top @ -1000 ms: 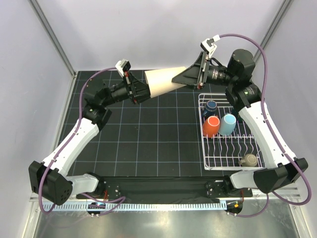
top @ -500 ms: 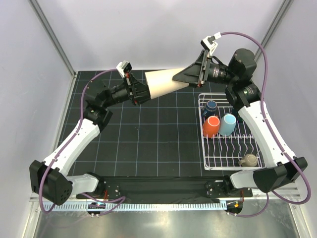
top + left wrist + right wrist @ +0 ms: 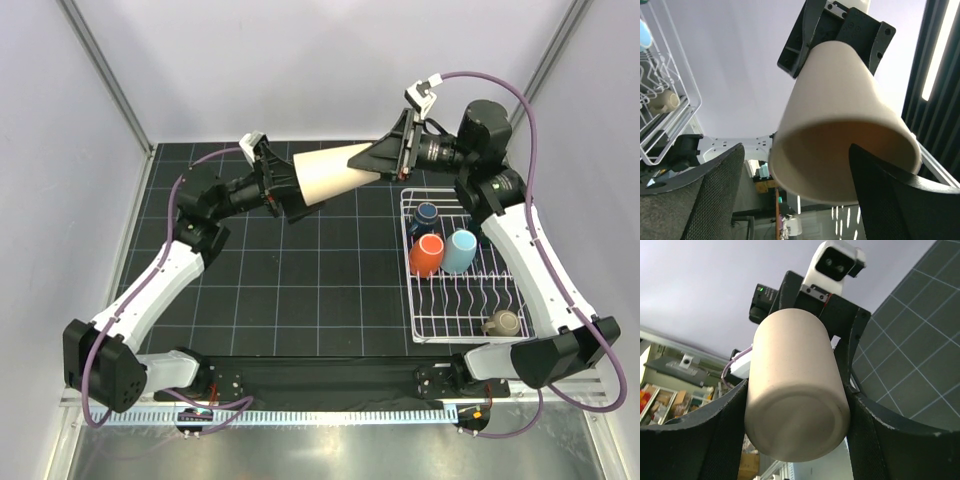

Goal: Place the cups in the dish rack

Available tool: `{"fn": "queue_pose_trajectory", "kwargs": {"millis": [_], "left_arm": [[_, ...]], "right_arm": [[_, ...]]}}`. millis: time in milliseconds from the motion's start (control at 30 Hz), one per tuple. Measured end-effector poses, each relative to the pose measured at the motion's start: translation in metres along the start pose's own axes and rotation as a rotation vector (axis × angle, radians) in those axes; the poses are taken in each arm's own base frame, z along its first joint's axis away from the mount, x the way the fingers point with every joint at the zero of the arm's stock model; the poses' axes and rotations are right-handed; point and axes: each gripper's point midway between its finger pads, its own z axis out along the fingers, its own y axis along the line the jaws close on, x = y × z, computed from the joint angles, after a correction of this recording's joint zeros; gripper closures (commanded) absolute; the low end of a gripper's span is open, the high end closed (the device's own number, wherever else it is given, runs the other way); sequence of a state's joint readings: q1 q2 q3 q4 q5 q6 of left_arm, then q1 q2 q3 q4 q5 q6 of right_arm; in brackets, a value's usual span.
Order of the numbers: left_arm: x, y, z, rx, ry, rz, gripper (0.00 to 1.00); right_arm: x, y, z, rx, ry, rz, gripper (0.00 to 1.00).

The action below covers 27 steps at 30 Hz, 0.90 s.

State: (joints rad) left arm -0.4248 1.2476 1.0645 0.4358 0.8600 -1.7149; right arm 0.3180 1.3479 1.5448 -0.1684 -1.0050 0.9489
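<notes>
Beige and lying nearly level, the tumbler [image 3: 335,170] is hanging in the air above the 12 o'clock part of the bench [image 3: 300,270]. In the overhead view its long axis is running from about 8 o'clock to 2 o'clock. Its wide mouth is facing the left tool [image 3: 295,185] and its narrow base the right tool [image 3: 378,158].

The right tool is clamping the base end, and its own camera is showing both fingers [image 3: 720,430] pressing against the tumbler's sides. The left tool is standing wide. In its camera one finger is sitting clear of the rim while the other is crossing in front of the mouth, so it does not look to be gripping.

The rack [image 3: 455,300] is lying at about 5 o'clock from the tumbler, on the right arm's side. It is holding a navy cup [image 3: 427,213], an orange cup [image 3: 427,256], a light blue cup [image 3: 461,250] and a taupe mug [image 3: 500,323].

The right arm is therefore the nearer one and the one carrying. The coming move is probably calling for a swing towards 5 o'clock, tipping the mouth down over free prongs.
</notes>
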Motion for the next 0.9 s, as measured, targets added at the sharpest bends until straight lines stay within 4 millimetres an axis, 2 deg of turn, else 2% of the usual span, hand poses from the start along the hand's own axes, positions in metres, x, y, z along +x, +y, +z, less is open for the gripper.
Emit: {"fn": "queue_pose_trajectory", "kwargs": {"millis": [33, 67, 200, 333, 433, 567, 700, 800, 900], "left_arm": [[-0.001, 0.005, -0.001, -0.011, -0.003, -0.009, 0.15], [-0.002, 0.009, -0.001, -0.025, -0.008, -0.02, 0.07], [-0.012, 0.037, -0.009, -0.133, -0.047, -0.054, 0.05], [-0.016, 0.071, -0.026, -0.293, -0.08, -0.064, 0.04], [-0.017, 0.095, -0.042, -0.415, -0.101, -0.073, 0.04], [-0.012, 0.123, -0.066, -0.596, -0.111, -0.064, 0.05], [-0.008, 0.126, -0.079, -0.689, -0.102, -0.004, 0.05], [-0.006, 0.129, -0.085, -0.724, -0.093, 0.021, 0.05], [-0.004, 0.132, -0.09, -0.76, -0.085, 0.038, 0.05]], "right_arm": [[-0.001, -0.006, -0.002, 0.024, -0.006, 0.006, 0.96], [-0.002, -0.013, -0.004, 0.055, -0.016, 0.013, 0.96], [-0.017, -0.044, -0.031, 0.239, -0.085, 0.05, 0.96], [-0.035, -0.088, -0.085, 0.563, -0.207, 0.073, 0.96], [-0.036, -0.12, -0.136, 0.853, -0.27, 0.106, 0.96], [-0.021, -0.157, -0.215, 1.248, -0.322, 0.167, 0.96], [-0.004, -0.177, -0.287, 1.581, -0.374, 0.217, 0.96], [0.018, -0.185, -0.326, 1.765, -0.373, 0.276, 0.96], [0.036, -0.193, -0.35, 1.892, -0.347, 0.32, 0.96]]}}
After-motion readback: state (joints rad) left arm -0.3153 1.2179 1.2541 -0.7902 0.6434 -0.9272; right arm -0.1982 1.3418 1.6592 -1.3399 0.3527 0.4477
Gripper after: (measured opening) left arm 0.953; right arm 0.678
